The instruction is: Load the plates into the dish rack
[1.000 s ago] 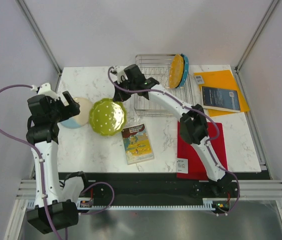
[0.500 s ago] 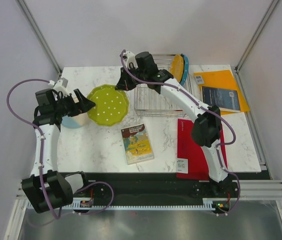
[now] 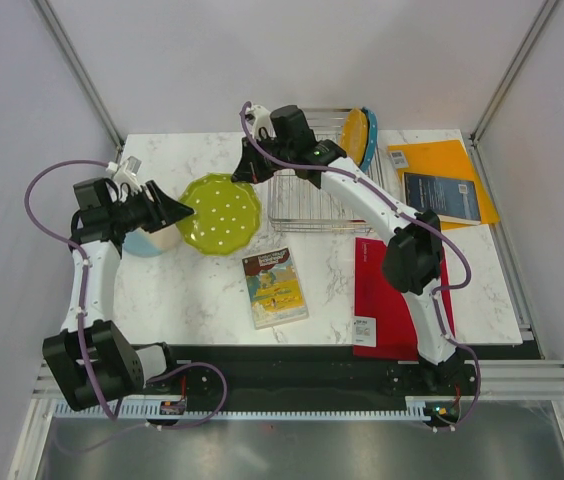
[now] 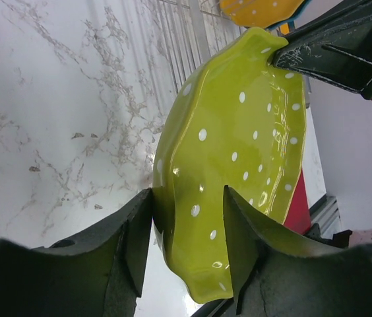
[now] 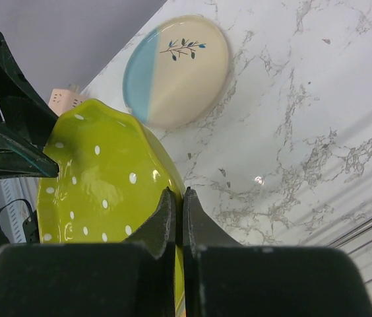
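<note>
Lime green plate (image 3: 219, 213) looks rigid, likely slippery, chip-prone; best held by scalloped rim. Right gripper (image 5: 177, 193) pinches rim; left gripper (image 4: 188, 191) straddles opposite rim, clamping unclear.

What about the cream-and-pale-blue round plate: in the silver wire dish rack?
No, the cream-and-pale-blue round plate lies flat on the marble tabletop, outside the silver wire dish rack.

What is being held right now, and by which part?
The lime green plate, gripped at one spot on its scalloped rim. The left gripper straddles one edge and the right gripper pinches the edge nearer the dish rack.
</note>
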`<state>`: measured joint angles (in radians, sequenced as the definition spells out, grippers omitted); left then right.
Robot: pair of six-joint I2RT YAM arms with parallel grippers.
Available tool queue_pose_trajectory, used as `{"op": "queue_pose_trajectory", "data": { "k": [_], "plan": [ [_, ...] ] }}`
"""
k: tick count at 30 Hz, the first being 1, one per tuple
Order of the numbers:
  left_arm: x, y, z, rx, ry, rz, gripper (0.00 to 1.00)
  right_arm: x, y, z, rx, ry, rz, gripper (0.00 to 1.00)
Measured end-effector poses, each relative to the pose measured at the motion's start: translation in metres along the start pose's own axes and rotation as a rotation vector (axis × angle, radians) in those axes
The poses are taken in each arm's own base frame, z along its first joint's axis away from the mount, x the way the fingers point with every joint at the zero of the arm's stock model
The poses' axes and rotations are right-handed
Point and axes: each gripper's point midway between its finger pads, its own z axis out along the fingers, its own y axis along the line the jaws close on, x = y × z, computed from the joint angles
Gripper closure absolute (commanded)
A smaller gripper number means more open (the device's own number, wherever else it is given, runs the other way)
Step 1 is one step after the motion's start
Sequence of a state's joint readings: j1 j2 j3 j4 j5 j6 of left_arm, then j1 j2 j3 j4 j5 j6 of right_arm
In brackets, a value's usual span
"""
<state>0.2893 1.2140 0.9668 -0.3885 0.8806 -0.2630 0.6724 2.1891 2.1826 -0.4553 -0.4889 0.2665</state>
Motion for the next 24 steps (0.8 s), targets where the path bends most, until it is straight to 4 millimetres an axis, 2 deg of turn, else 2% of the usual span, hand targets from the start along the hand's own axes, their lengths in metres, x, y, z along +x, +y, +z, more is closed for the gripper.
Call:
{"op": "queue_pose_trajectory", "data": {
  "k": [11, 12, 13, 14, 18, 20, 22, 24],
  "plan": [
    [0.017, 0.007, 0.011, 0.078, 0.079, -0.088, 0.53, -0.006, 0.003, 0.0, -0.02, -0.019, -0.009, 1.0],
    [0.018, 0.006, 0.012, 0.084, 0.083, -0.092, 0.52, -0.007, 0.004, 0.0, -0.026, -0.025, -0.011, 1.0],
    [0.019, 0.006, 0.012, 0.092, 0.087, -0.097, 0.45, -0.009, 0.006, 0.0, -0.036, -0.03, -0.011, 1.0],
    [0.02, 0.006, 0.013, 0.1, 0.093, -0.103, 0.44, -0.01, 0.007, 0.0, -0.045, -0.035, -0.01, 1.0],
    [0.022, 0.001, 0.015, 0.136, 0.109, -0.106, 0.44, -0.009, 0.019, 0.003, -0.107, -0.037, 0.016, 1.0],
    [0.022, -0.002, 0.016, 0.15, 0.109, -0.095, 0.47, -0.003, 0.029, 0.007, -0.143, -0.022, 0.035, 1.0],
    [0.021, -0.004, 0.016, 0.158, 0.109, -0.091, 0.56, 0.003, 0.037, 0.01, -0.165, -0.009, 0.045, 1.0],
    [0.022, -0.004, 0.015, 0.164, 0.112, -0.093, 0.58, 0.005, 0.038, 0.011, -0.17, -0.005, 0.044, 1.0]
  ]
}}
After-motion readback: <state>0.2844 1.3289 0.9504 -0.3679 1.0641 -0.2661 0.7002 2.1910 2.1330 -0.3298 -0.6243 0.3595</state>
